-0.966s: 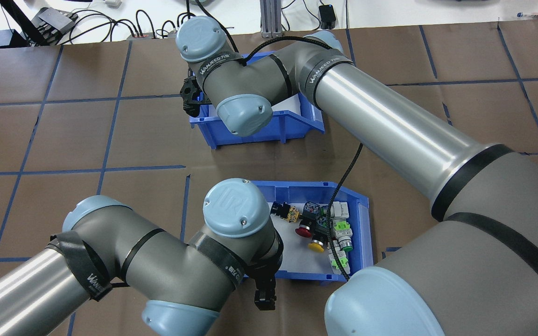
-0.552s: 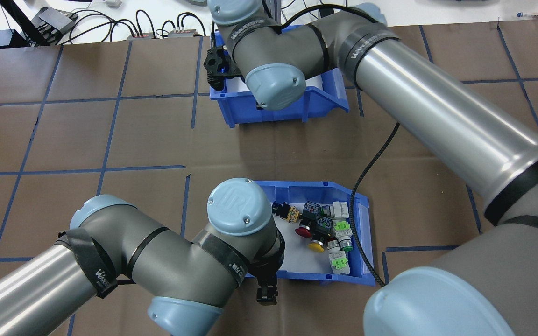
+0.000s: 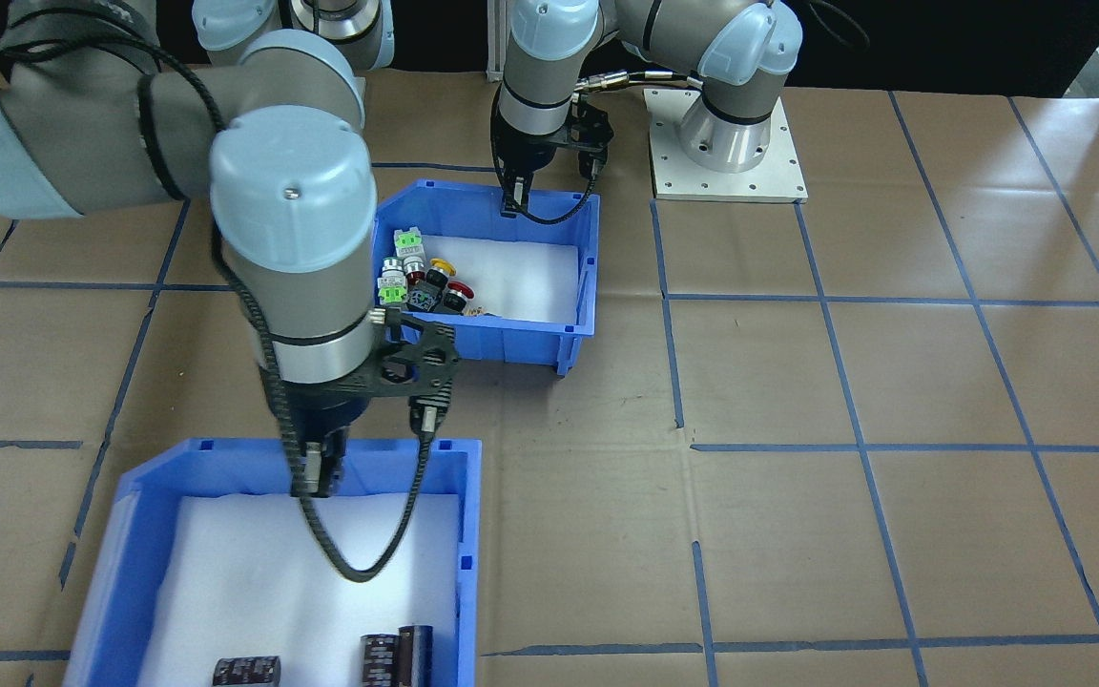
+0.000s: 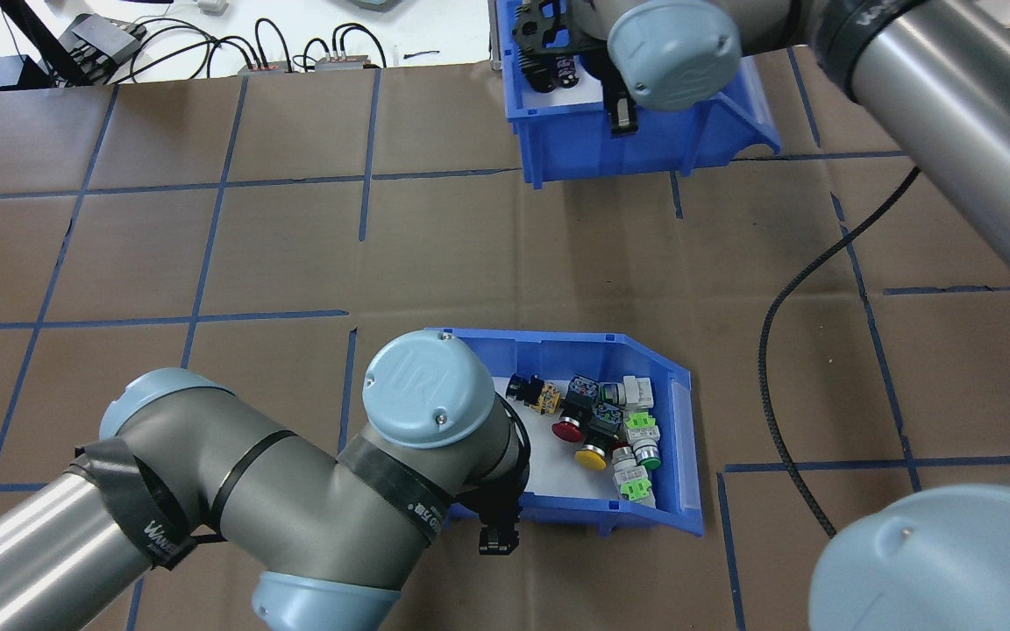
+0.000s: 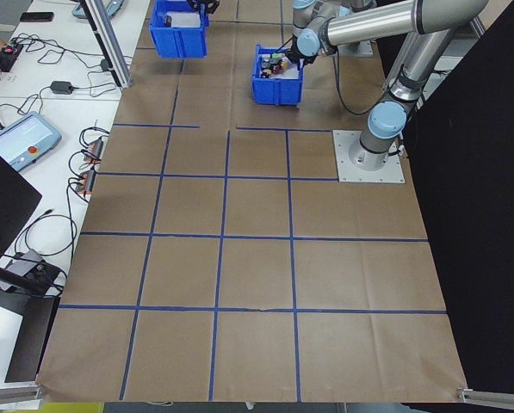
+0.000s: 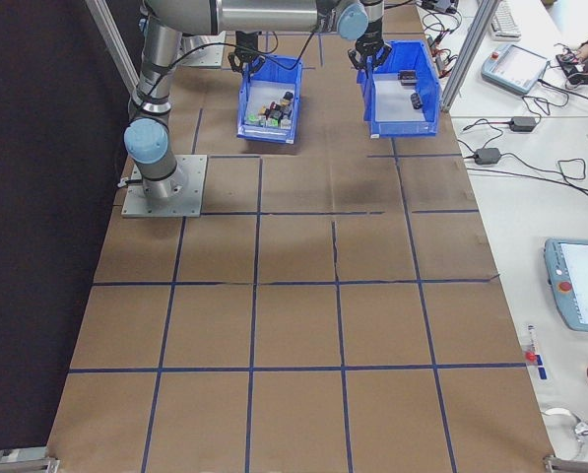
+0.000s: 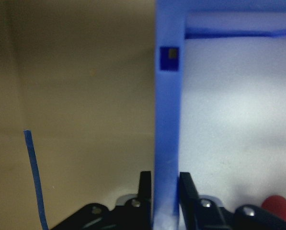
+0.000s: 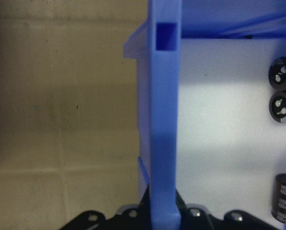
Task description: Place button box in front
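Left gripper (image 7: 161,184): clamped on near wall of button box, one finger each side of the blue rim.
Button box (image 4: 676,456): blue bin w/ white foam, on the table close to the robot, mid table. Bin sits flat, not lifted as far as I can tell.
Buttons (image 4: 597,421): red, yellow, green ones in a bunch at the bin's right end. Left part of foam is bare.
Other bin (image 4: 575,140): same blue look, far side of table, well apart from button box. Has just a few black cylinders (image 8: 281,91).
Right gripper (image 8: 162,211): pinched on that bin's wall; bin is at the far table edge.
Done: both bins gripped; other bin is out at the back.
Left to do: looks like button box has not gone to its front spot yet. Next, I think: left arm moves it there, then lets go.
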Robot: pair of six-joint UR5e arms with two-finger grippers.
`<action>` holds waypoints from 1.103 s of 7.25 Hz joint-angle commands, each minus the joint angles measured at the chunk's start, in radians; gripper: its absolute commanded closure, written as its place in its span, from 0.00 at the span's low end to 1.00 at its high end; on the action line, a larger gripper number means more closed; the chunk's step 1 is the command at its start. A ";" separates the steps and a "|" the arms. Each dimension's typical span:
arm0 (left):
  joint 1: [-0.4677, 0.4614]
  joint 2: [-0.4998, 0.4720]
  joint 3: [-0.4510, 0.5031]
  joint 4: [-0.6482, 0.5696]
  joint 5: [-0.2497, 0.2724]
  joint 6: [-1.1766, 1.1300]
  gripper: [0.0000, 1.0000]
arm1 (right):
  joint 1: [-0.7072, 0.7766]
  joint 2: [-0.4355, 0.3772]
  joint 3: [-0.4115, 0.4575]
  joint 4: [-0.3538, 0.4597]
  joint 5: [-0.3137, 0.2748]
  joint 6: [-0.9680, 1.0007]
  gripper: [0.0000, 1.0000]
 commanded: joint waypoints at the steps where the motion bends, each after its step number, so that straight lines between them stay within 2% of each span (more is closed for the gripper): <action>1: 0.155 0.067 0.013 -0.013 0.092 0.190 1.00 | -0.158 -0.081 0.038 0.034 0.008 -0.139 0.99; 3: 0.336 0.073 0.059 -0.013 0.103 0.401 1.00 | -0.276 -0.162 0.090 0.065 0.010 -0.278 0.99; 4: 0.405 0.032 0.124 -0.027 0.105 0.458 1.00 | -0.321 -0.202 0.141 0.065 0.033 -0.349 0.99; 5: 0.433 -0.030 0.207 -0.033 0.105 0.500 1.00 | -0.368 -0.251 0.194 0.065 0.063 -0.393 0.99; 8: 0.424 -0.351 0.616 -0.062 0.096 0.507 1.00 | -0.473 -0.432 0.394 0.067 0.117 -0.555 0.99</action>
